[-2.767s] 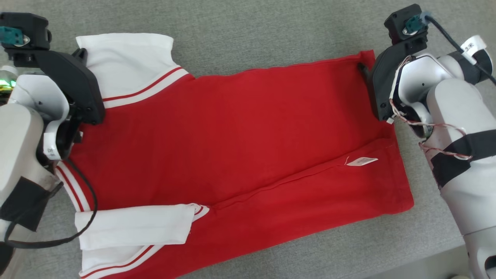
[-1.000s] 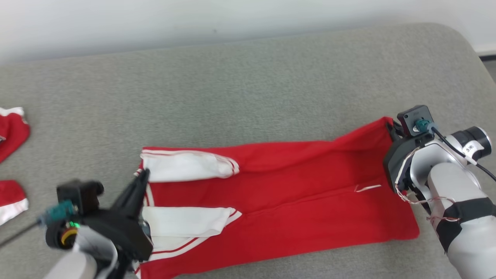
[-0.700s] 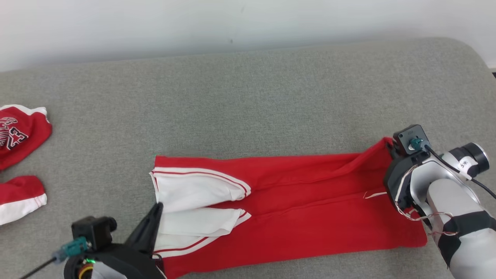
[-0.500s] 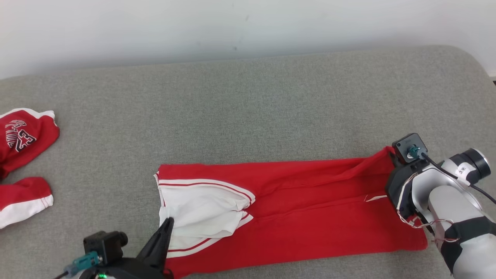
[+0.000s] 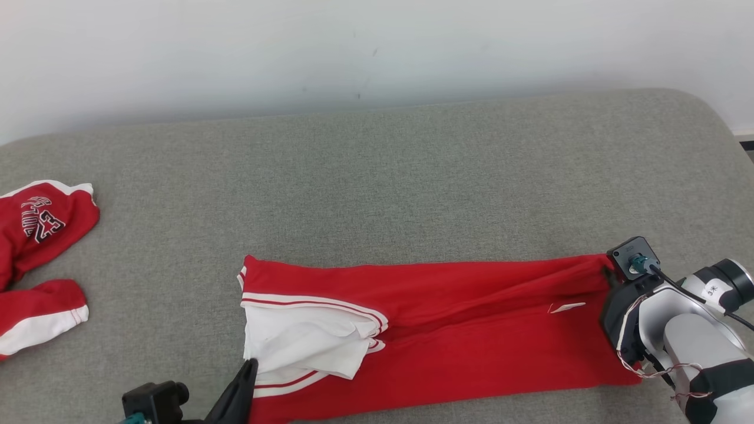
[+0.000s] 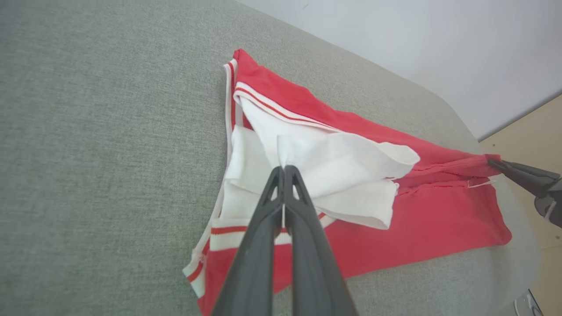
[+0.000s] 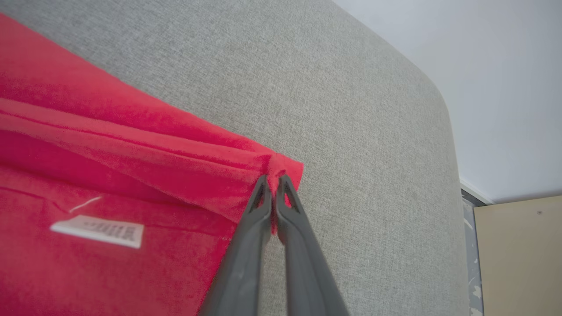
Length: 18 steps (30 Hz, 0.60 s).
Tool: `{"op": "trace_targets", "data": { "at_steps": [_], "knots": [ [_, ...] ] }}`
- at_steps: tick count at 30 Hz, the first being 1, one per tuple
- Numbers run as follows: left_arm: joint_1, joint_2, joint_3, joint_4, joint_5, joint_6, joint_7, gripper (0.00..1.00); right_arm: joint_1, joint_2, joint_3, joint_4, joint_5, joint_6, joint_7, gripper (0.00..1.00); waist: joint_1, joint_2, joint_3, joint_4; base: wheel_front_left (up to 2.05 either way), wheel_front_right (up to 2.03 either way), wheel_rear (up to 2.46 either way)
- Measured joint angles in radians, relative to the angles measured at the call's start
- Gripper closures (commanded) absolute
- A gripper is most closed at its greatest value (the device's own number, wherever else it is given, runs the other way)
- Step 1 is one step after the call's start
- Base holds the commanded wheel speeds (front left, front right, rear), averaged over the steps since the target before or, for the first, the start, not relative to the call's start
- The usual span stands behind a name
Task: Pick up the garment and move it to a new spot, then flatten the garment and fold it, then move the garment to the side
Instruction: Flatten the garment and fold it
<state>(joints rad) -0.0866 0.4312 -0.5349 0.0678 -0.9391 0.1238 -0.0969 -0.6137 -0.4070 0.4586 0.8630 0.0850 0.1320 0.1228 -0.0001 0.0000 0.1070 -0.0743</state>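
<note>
We record the garment (image 5: 471, 335) as bright red, its sleeves (image 5: 300, 335) white, edged with red-and-white stripes. Its label (image 7: 97, 231) is white with grey print. The surface (image 5: 377, 176) is a mottled grey weave and the wall (image 5: 353, 47) off-white. We note a second garment (image 5: 53, 224) in red with white trim and black-and-white lettering. The left gripper (image 6: 284, 169) and right gripper (image 7: 273, 180) are dark grey.

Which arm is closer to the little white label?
Right. The right gripper pinches the garment corner near the label; the left gripper holds the white sleeves at the far end.
</note>
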Motion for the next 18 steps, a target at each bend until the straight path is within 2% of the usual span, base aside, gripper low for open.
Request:
{"op": "trace_targets", "data": {
  "at_steps": [1,2,3,12,18],
  "knots": [
    [0.003,-0.002,-0.002,0.003,0.0,0.002,-0.001,0.67,0.002,0.0,0.0,-0.001,0.003,0.0,0.0,0.0,0.0001,0.0,-0.001,-0.001,0.0,0.0,0.0],
    [0.003,-0.002,-0.002,0.003,0.0,0.002,-0.001,0.2,0.002,0.0,0.0,-0.001,0.003,0.0,0.0,0.0,0.0001,0.0,-0.001,-0.001,0.0,0.0,0.0],
    [0.005,-0.004,-0.004,0.005,0.0,0.005,-0.003,0.01,0.003,0.0,0.0,-0.002,0.005,0.0,0.0,0.0,0.0,0.0,-0.002,-0.003,0.0,0.0,0.0],
    [0.095,-0.025,-0.008,0.045,-0.015,0.02,-0.045,0.0,0.058,0.002,-0.045,-0.026,0.029,0.0,-0.049,0.0,0.0001,0.0,-0.043,-0.008,0.0,0.0,0.0],
    [0.157,-0.04,0.003,0.069,-0.02,0.017,-0.115,0.0,0.129,0.001,-0.119,-0.066,0.038,0.0,-0.081,0.0,0.0,0.0,-0.093,-0.006,0.0,0.0,0.0]
  ]
}}
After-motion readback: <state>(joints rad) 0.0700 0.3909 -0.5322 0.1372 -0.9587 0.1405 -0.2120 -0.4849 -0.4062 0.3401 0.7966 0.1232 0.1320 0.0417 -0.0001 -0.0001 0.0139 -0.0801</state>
